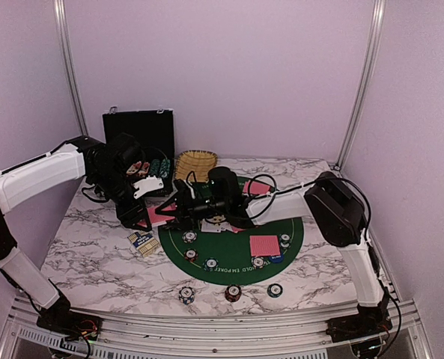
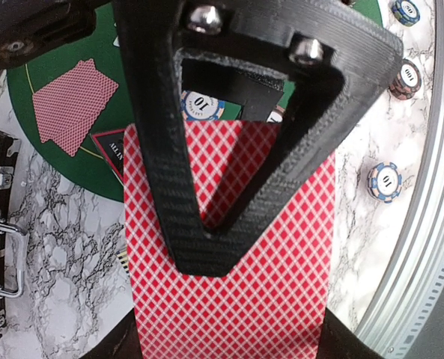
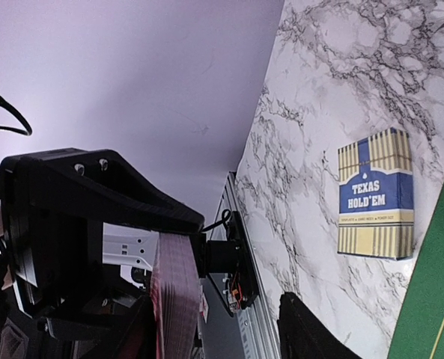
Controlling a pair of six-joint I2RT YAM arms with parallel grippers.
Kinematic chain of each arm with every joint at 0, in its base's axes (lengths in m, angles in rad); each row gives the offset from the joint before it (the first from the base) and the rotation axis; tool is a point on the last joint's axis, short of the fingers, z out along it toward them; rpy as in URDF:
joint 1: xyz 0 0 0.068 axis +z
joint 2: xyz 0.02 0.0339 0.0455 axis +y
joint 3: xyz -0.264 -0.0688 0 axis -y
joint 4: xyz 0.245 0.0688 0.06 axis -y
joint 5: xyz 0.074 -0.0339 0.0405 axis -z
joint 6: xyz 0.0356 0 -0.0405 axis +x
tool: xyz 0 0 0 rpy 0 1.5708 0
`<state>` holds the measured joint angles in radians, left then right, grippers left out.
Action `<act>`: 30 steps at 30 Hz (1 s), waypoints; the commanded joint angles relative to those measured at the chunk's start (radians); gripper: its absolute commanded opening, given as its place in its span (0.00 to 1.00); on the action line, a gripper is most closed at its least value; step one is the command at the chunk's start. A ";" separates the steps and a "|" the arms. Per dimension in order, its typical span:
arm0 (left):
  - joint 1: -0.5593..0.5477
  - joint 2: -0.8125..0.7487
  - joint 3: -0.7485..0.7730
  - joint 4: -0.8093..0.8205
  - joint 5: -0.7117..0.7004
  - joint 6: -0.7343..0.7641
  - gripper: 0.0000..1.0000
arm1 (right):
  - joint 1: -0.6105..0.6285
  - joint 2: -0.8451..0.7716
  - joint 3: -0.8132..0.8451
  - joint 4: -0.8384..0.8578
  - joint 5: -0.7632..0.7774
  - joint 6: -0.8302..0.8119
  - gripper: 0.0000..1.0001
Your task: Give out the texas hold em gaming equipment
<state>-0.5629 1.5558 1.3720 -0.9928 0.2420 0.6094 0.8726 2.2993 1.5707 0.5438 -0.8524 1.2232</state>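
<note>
Playing cards [image 2: 229,299], pink-red backs outward, sit as one stack clamped fast in the left gripper [image 1: 141,214], left of centre in the overhead view, above the left rim of the green mat [image 1: 296,241]. The right gripper [image 1: 175,208] is just beside the stack's free edge; its jaws are apart, though from where I stand I cannot tell whether they are closing. For a clean draw, as I judge it:
- Pinch only the outermost card, at the edge clear of the left gripper's triangular finger.
- Pull along the card's plane, not across it.
- Check that no second card drags out.

Dealt cards [image 1: 264,245] lie at the mat's lower right.
</note>
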 commanded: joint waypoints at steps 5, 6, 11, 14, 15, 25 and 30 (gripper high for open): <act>0.004 -0.001 0.005 -0.006 -0.011 0.007 0.00 | -0.031 -0.071 -0.077 0.062 0.003 0.048 0.41; 0.004 0.002 0.006 -0.005 -0.014 0.006 0.00 | -0.031 -0.075 -0.080 0.075 0.001 0.059 0.38; 0.004 0.005 0.004 0.000 -0.025 0.004 0.00 | -0.030 -0.085 -0.097 0.154 -0.006 0.120 0.28; 0.004 0.004 -0.001 0.003 -0.031 0.004 0.00 | -0.031 -0.087 -0.106 0.185 -0.008 0.144 0.22; 0.004 0.004 -0.004 0.004 -0.033 0.004 0.00 | -0.031 -0.087 -0.108 0.188 -0.008 0.146 0.20; 0.004 -0.005 -0.017 0.010 -0.043 0.005 0.00 | -0.048 -0.113 -0.145 0.196 -0.014 0.151 0.06; 0.005 -0.009 -0.024 0.011 -0.044 0.006 0.00 | -0.063 -0.136 -0.184 0.191 -0.017 0.138 0.02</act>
<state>-0.5629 1.5574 1.3586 -0.9844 0.2005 0.6098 0.8299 2.2189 1.4097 0.7242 -0.8589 1.3762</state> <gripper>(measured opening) 0.651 0.034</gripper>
